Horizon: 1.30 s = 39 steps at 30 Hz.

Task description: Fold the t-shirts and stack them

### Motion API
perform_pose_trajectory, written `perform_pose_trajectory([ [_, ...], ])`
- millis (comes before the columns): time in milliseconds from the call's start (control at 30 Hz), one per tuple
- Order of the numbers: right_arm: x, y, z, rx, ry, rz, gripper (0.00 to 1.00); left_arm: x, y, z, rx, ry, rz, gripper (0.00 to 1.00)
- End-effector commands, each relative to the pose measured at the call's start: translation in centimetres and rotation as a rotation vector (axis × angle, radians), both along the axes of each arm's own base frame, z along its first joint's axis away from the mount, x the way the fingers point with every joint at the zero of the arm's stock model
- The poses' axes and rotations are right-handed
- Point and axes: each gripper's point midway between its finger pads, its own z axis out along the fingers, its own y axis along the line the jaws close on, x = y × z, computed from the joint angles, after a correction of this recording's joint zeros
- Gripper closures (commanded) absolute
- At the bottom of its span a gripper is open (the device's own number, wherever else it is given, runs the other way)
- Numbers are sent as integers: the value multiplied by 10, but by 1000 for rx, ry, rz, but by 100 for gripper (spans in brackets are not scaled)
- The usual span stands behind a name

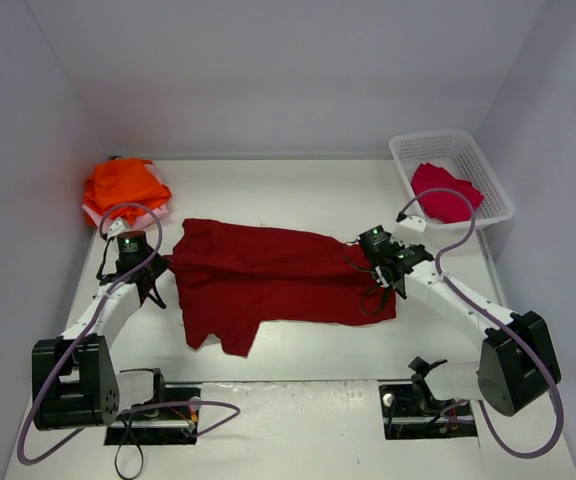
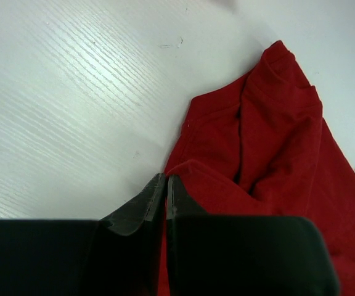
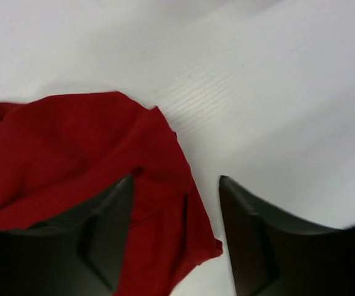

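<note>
A large dark red t-shirt lies spread and creased across the middle of the table. My left gripper is shut on its left edge; in the left wrist view the jaws pinch a fold of the red cloth. My right gripper hovers over the shirt's right edge with its jaws apart. In the right wrist view the shirt's corner lies loose between the fingers of the right gripper. Orange t-shirts are piled at the back left. A crimson t-shirt sits in the basket.
A white lattice basket stands at the back right corner, close to the right wall. White walls enclose the table on three sides. Both arm bases and looping cables occupy the near edge.
</note>
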Motion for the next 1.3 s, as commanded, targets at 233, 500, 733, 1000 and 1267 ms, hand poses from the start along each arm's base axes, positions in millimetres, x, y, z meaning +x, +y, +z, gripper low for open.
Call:
perform_pose_trajectory([
  [233, -9, 2, 11, 74, -43, -3, 10, 22, 9, 46, -9, -144, 54, 100],
  [500, -1, -5, 8, 45, -54, -64, 11, 25, 4, 45, -44, -149, 53, 100],
  [733, 39, 6, 0, 25, -45, -51, 13, 26, 1, 46, -54, -160, 33, 100],
  [1000, 91, 11, 12, 1, -58, -14, 15, 24, -2, 60, -49, -191, 6, 34],
  [1267, 109, -8, -7, 39, -24, -8, 16, 34, -13, 64, -108, -228, -21, 32],
])
